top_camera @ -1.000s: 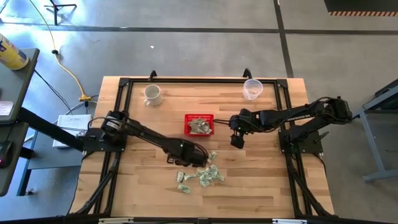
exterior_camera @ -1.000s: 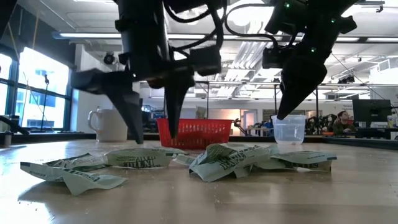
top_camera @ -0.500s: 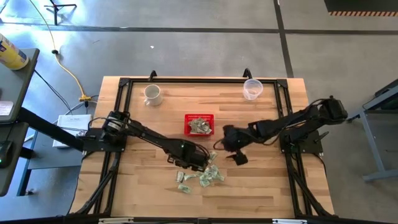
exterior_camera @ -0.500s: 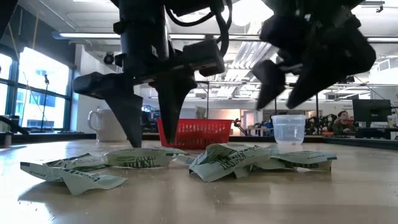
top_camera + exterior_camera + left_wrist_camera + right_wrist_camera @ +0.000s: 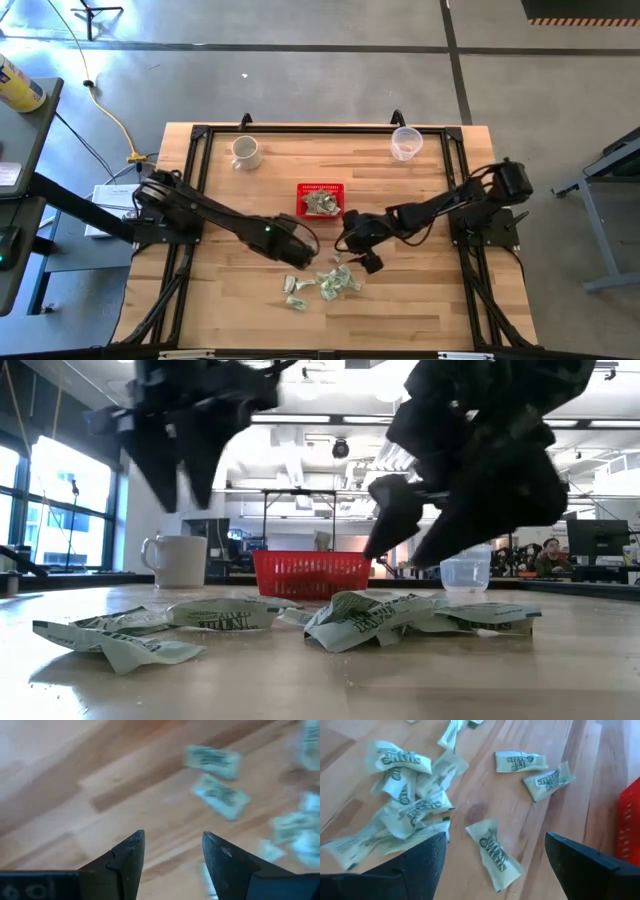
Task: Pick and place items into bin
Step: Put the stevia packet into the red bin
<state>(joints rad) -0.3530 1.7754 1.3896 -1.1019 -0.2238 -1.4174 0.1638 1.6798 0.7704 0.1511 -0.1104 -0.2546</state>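
Note:
Several pale green-and-white wrappers [image 5: 330, 282] lie flat in a loose pile on the wooden table near the middle, low in the low view [image 5: 370, 615]. More wrappers sit in the red basket [image 5: 303, 190] beyond them. My left gripper [image 5: 297, 255] hangs open above the table at the pile's left side, holding nothing [image 5: 172, 850]. My right gripper [image 5: 358, 255] is open wide and hovers low over the pile's right side [image 5: 496, 840]. A single wrapper [image 5: 495, 852] lies on the wood below its gap, untouched.
A white mug [image 5: 245, 152] stands at the far left of the table and a clear plastic cup [image 5: 405, 143] at the far right. The red basket [image 5: 310, 572] sits between them, closer in. A black frame runs along the table's edges. Bare wood lies on the near side.
My right gripper has swung from beside the basket toward the near edge and left, coming down over the pile. My left gripper has lifted from table height at the pile and drawn slightly left. The wrappers have stayed put.

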